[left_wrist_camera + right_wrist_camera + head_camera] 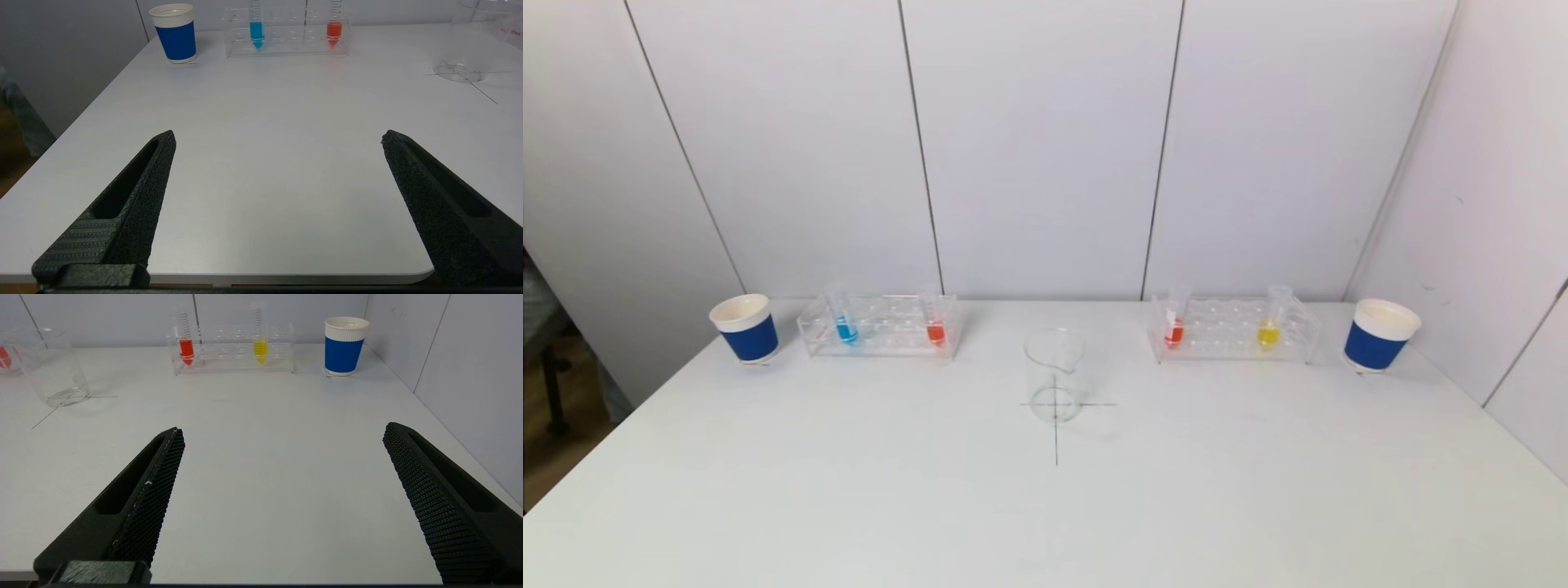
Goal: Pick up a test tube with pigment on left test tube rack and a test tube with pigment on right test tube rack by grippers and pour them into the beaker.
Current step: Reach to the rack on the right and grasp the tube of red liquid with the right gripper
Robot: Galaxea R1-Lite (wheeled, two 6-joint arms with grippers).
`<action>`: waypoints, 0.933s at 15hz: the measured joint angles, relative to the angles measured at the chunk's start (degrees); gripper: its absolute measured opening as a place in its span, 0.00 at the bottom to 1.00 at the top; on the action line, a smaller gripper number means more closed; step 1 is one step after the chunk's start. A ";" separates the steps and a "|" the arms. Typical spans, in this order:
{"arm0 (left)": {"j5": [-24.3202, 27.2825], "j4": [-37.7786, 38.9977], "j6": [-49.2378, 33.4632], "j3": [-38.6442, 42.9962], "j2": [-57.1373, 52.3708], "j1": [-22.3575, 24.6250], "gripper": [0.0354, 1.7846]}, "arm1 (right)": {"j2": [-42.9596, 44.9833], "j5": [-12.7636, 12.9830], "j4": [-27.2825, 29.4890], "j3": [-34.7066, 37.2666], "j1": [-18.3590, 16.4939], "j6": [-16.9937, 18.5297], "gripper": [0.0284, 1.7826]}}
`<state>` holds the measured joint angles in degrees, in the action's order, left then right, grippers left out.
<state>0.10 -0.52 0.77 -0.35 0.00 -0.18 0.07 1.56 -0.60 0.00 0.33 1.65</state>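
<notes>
Both end effectors, left (278, 139) and right (282, 433), hover spread apart over the bench's (849, 490) near edge. Beyond stands an empty beaker (1054, 376) between two racks (878, 325) (1232, 328) holding coloured tubes.

Right gripper (282, 433) spread wide above the bare white table (261, 457), holding nothing. Farther off, clear rack (233, 349) with upright red tube (186, 345) and yellow tube (260, 345); blue cup (344, 346) beside one end, empty beaker (55, 369) toward the other.

Light: bright, even, from overhead.
Shadows: faint, soft beside the beaker (1054, 376) and blue paper cups (745, 327).
Glare: mild sheen on the white table (849, 490).
Focus: sharp throughout.
</notes>
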 joint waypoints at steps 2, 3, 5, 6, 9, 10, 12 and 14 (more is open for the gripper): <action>0.00 0.00 0.02 0.00 0.00 0.00 0.99 | 0.00 0.01 0.00 0.00 -0.02 0.02 0.99; -0.02 0.00 0.00 0.00 0.00 0.00 0.99 | 0.00 0.01 0.00 0.00 0.00 0.02 0.99; 0.00 0.00 0.02 0.00 0.00 0.00 0.99 | 0.00 0.01 0.00 0.00 -0.02 0.02 0.99; 0.00 0.00 0.02 0.00 0.00 0.00 0.99 | 0.00 0.01 0.00 0.00 -0.02 0.00 0.99; -0.02 0.00 0.02 0.00 0.00 0.00 0.99 | 0.00 0.01 0.00 0.00 0.00 -0.05 0.99; 0.00 0.00 0.02 0.00 0.00 0.00 0.99 | 0.00 0.01 0.00 0.00 0.00 -0.05 0.99; 0.00 0.00 0.02 0.00 0.00 0.00 0.99 | 0.00 0.00 0.00 0.00 0.00 0.00 0.99; 0.00 0.00 0.02 0.00 0.00 0.00 0.99 | 0.00 0.01 -0.04 0.00 0.00 -0.05 0.99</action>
<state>0.10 -0.52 0.79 -0.35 0.00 -0.18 0.07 1.57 -0.63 0.00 0.33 1.60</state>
